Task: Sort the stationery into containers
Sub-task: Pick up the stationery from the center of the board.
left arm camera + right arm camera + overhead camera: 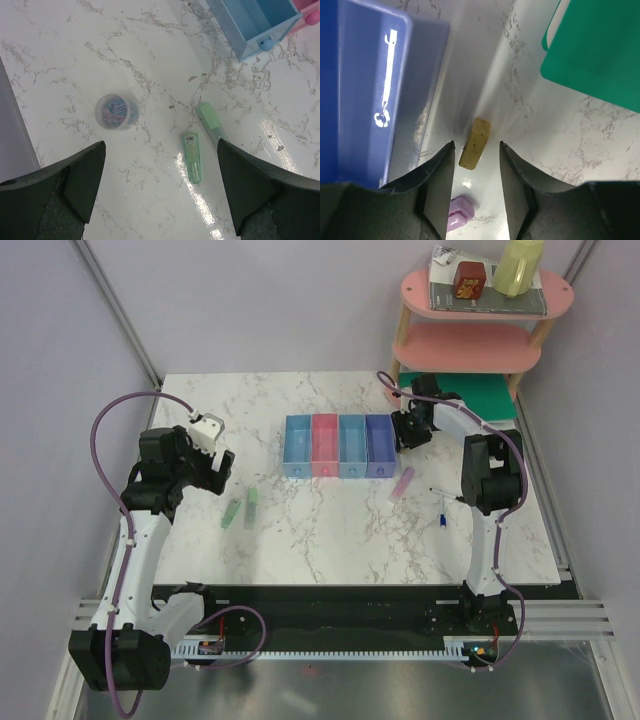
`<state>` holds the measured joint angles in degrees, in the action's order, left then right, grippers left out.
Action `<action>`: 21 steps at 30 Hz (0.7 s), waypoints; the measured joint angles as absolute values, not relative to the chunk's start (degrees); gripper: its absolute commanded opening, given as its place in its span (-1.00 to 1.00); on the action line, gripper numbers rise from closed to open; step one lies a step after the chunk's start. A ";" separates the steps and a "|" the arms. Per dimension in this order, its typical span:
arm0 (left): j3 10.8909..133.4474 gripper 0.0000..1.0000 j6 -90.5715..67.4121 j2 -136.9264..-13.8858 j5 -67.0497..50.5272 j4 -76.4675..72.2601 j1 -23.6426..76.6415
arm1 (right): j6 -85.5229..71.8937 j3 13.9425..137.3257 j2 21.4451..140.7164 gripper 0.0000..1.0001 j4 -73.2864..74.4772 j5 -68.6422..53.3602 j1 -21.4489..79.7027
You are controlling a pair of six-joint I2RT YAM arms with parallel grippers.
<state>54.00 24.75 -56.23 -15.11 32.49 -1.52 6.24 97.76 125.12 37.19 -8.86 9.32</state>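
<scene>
The four joined bins, light blue (pixel 297 446), pink (pixel 325 445), light blue (pixel 352 445) and purple (pixel 380 444), stand mid-table. Two pale green sticks (pixel 231 511) (pixel 250 506) lie in front of them; both show in the left wrist view (pixel 193 156) (pixel 211 122), beside a round clear tub of paper clips. My left gripper (pixel 215 466) (pixel 161 145) is open and empty above them. The pink stick (pixel 402 481) (pixel 459 212) and the blue-and-white pen (pixel 441 521) lie at the right. My right gripper (pixel 408 430) (pixel 476 145) is open beside the purple bin (pixel 380 95), over a small yellow block (pixel 475 143).
A pink round tiered shelf (pixel 470 340) at the back right carries a red box (pixel 469 280) and a yellow bottle (pixel 518 267). A flat green board (pixel 480 392) (pixel 600 50) lies just right of my right gripper. Purple walls close in both sides.
</scene>
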 measured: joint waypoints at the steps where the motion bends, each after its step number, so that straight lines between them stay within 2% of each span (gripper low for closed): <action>1: 54.00 0.99 24.71 -56.18 -15.11 32.47 -1.52 | 6.22 97.76 125.29 -0.25 36.86 -8.73 9.30; 3: 54.00 0.99 24.67 -55.99 -15.11 32.47 -1.52 | 5.98 97.76 125.67 -0.55 36.60 -8.56 9.30; 6: 53.93 0.99 24.67 -55.79 -15.07 32.40 -1.52 | 5.82 97.76 125.95 -0.77 36.53 -8.32 9.32; 11: 51.33 0.99 24.99 -55.33 -14.98 31.99 -1.52 | 5.80 97.71 125.93 -0.85 36.42 -7.86 9.30; 21: 43.86 0.99 28.14 -55.70 -12.49 33.06 -1.52 | 5.80 94.50 118.63 -0.85 36.71 -6.22 9.15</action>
<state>43.86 28.14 -55.70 -12.49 33.06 -1.52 5.80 94.50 118.63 36.71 -6.22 9.15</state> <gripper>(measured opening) 0.993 0.173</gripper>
